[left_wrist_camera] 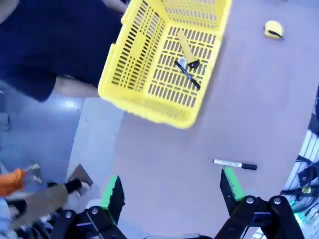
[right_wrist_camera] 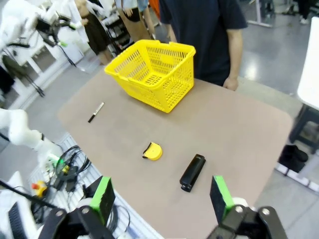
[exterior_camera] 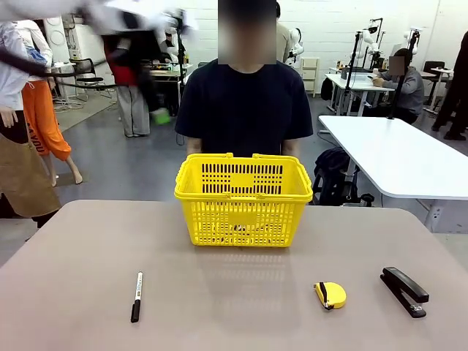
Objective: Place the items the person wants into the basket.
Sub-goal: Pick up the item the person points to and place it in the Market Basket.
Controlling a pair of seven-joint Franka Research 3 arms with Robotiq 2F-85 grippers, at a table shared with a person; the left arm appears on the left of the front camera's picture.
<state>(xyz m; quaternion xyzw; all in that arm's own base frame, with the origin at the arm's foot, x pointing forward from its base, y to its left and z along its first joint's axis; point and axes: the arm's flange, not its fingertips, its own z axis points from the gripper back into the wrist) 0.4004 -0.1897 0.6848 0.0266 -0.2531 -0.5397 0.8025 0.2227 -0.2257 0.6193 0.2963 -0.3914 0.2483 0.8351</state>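
The yellow basket (exterior_camera: 241, 219) stands at the far edge of the table (exterior_camera: 234, 322) before the person (exterior_camera: 245, 110), well beyond the left gripper (left_wrist_camera: 172, 191), whose fingers are spread wide and hold nothing. Inside lie the knife (left_wrist_camera: 185, 46) and pen (left_wrist_camera: 188, 74); the marker (left_wrist_camera: 234, 164) rests just past one fingertip. The right gripper (right_wrist_camera: 161, 195), likewise wide open and empty, hovers with the stapler (right_wrist_camera: 192, 172) and tape measure (right_wrist_camera: 152, 151) beyond its fingers.

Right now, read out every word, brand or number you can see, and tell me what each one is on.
Nothing reads clearly.
marker: any print on the white barrel is too small to read.
tape measure: face label blurred, unreadable.
basket, stapler: no lettering visible.
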